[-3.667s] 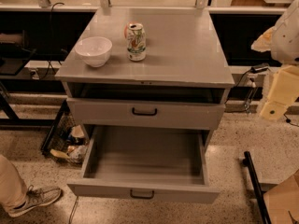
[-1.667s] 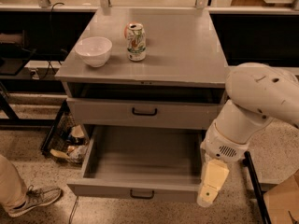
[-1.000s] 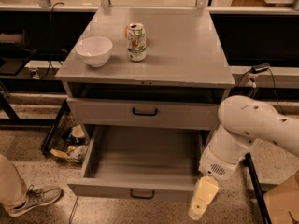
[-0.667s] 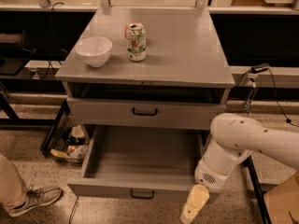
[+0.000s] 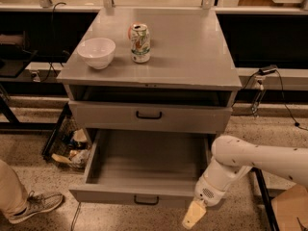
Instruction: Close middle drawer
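The middle drawer (image 5: 110, 194) of the grey cabinet is pulled far out, its deep tray bare inside, with a small black bar handle (image 5: 146, 200) on its low front. Above it, the taller-fronted top drawer (image 5: 192, 119) stands slightly out. The lowest drawer is hidden beneath. My gripper (image 5: 192, 216), a beige tip on the white arm (image 5: 250, 159), hangs low just in front of the middle drawer's front right corner, to the right of the handle.
A white bowl (image 5: 96, 52) and a drink can (image 5: 139, 43) stand on the cabinet top (image 5: 197, 52). A wire basket of clutter (image 5: 67, 146) sits left of the cabinet. A person's shoe (image 5: 34, 205) is at lower left. A cardboard box (image 5: 288, 208) is at lower right.
My arm has come in from the right, and the gripper has dropped and moved left along the open drawer's right side to its front corner. The drawer has not moved.
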Motion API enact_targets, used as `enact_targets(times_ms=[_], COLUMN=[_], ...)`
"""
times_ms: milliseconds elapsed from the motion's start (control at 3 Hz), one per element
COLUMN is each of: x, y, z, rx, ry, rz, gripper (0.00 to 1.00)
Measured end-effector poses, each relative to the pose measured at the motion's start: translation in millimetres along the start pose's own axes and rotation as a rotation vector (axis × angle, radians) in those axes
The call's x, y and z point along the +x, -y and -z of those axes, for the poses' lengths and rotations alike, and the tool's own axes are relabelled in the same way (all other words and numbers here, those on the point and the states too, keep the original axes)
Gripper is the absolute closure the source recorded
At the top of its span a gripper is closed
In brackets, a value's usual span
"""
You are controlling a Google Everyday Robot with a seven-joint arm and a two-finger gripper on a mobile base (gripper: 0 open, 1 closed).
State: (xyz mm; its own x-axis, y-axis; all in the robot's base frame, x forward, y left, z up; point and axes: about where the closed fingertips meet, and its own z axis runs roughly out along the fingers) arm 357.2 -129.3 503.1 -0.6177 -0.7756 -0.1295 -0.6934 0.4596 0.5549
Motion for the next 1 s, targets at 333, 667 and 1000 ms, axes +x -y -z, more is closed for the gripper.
enact_targets(times_ms=[333, 667, 1000], x=[2.8, 11.6, 7.8], y=[26.5, 59.2, 103.0], z=[-27.9, -41.6, -47.8], rx=[-0.002, 0.055, 0.14], ry=[0.006, 0.059, 0.166], rz=[-0.024, -0.078, -0.121], gripper=[0.7, 0.93, 1.0])
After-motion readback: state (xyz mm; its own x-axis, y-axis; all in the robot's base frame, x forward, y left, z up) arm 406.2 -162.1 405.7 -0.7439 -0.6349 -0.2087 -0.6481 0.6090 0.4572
